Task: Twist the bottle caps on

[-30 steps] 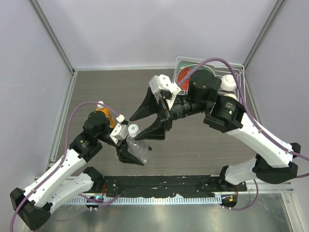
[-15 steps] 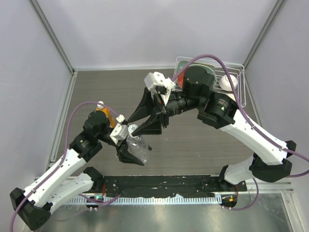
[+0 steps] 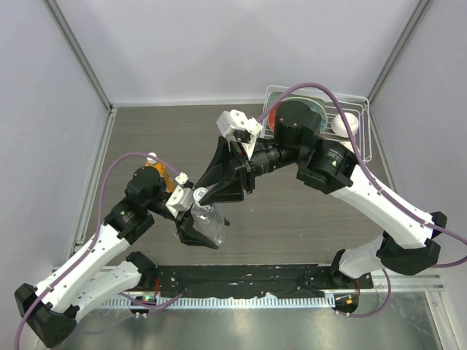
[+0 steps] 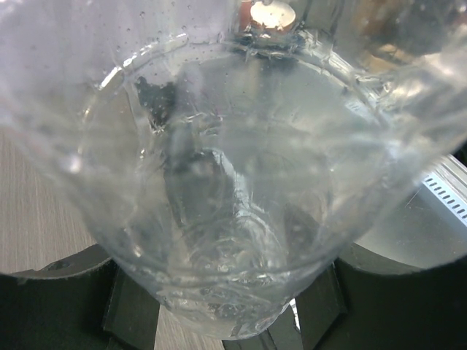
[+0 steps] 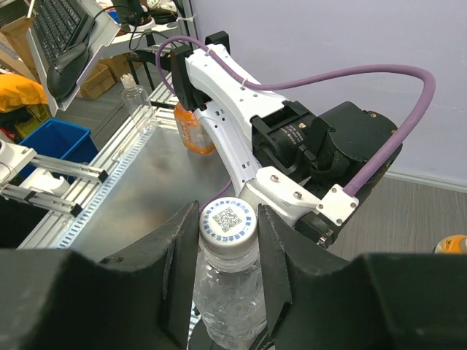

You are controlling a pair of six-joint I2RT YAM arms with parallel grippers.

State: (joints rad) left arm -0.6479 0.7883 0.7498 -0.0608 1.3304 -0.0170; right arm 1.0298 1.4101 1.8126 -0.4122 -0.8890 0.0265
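My left gripper [image 3: 198,227] is shut on the clear bottle [image 3: 208,221] and holds it upright above the table. The bottle fills the left wrist view [image 4: 233,168], with black fingers [image 4: 66,306] at its lower sides. The white cap [image 5: 228,221], printed with a square code, sits on the bottle neck. My right gripper [image 5: 228,233] is shut on this cap, one jaw on each side; it also shows in the top view [image 3: 202,194]. The orange bottle [image 3: 157,172] stands behind the left wrist, with a small pale cap [image 3: 151,156] on top.
A wire rack [image 3: 365,127] at the back right holds a red-and-teal plate [image 3: 279,114] and a white ball [image 3: 344,124]. The left arm's white links [image 5: 241,138] rise just behind the bottle. A metal strip [image 3: 241,310] runs along the near edge.
My right gripper barely moved at the bottle top, and its wide-open jaws closed around the white cap. The left arm and bottle stayed still.
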